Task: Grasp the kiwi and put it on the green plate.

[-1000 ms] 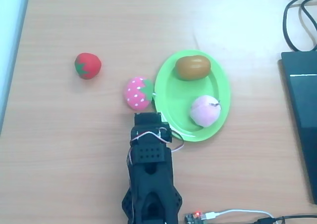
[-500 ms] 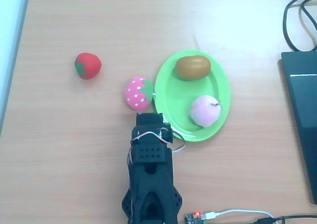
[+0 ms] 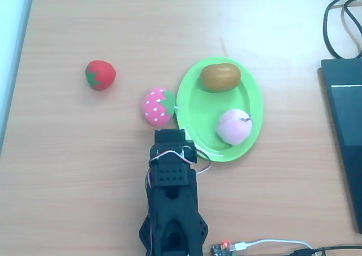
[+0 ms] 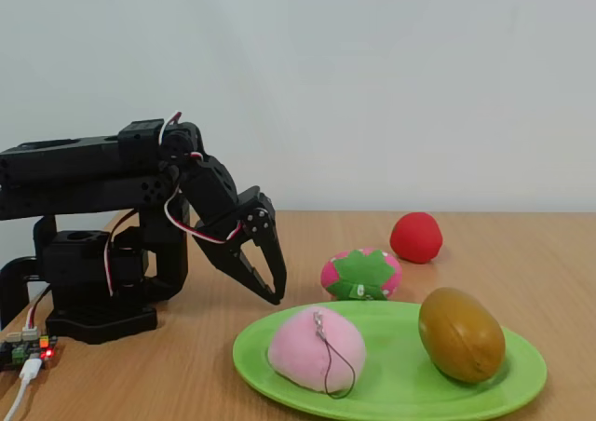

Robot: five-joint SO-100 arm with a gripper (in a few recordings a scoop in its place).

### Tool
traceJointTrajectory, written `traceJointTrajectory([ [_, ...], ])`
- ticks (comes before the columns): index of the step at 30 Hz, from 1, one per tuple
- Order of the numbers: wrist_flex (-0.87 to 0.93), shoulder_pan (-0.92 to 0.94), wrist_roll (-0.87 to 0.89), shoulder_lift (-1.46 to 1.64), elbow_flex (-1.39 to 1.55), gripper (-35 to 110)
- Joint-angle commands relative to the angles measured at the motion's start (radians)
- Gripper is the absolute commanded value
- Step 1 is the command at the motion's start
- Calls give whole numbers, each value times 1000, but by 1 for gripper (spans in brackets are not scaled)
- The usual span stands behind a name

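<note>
Overall: wooden desk (image 3: 85, 171) carries everything. Black arm (image 4: 93, 174) folded low over its base, upper link level, wrist bent down; fingers (image 4: 265, 277) point at desk near green plate's (image 3: 195, 114) edge, closed together, holding nothing. One green plate, oval. On it: one pink peach (image 3: 234, 126), one brown kiwi (image 3: 220, 77) at far end in overhead view. Beside plate on desk: one pink strawberry (image 3: 158, 106). Well apart: one red strawberry (image 3: 100, 75).
</note>
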Motion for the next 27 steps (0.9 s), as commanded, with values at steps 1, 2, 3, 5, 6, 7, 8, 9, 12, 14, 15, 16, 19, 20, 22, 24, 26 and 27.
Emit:
traceJointTrajectory([
  [1,5,8,6,21,5,-8],
  [2,5,8,6,21,5,-8],
  [3,5,9,6,21,5,-8],
  [5,5,9,6,21,5,-8],
  [6,5,3,0,21,5,-8],
  [7,5,0,-6,21,5,-8],
  [8,5,0,-8,21,5,-8],
  [9,5,0,-8,21,5,-8],
  [12,5,0,-8,21,5,-8],
  [14,5,0,-8,21,5,-8],
  [15,5,0,-8,21,5,-8],
  [16,5,0,-8,21,5,-8],
  [19,5,-2,-8,21,5,-8],
  [20,5,-2,-8,21,5,-8],
  [22,5,8,-2,21,5,-8],
  [24,5,6,-3,21,5,-8],
  [26,5,6,-3,21,5,-8],
  [27,5,5,-3,21,5,-8],
])
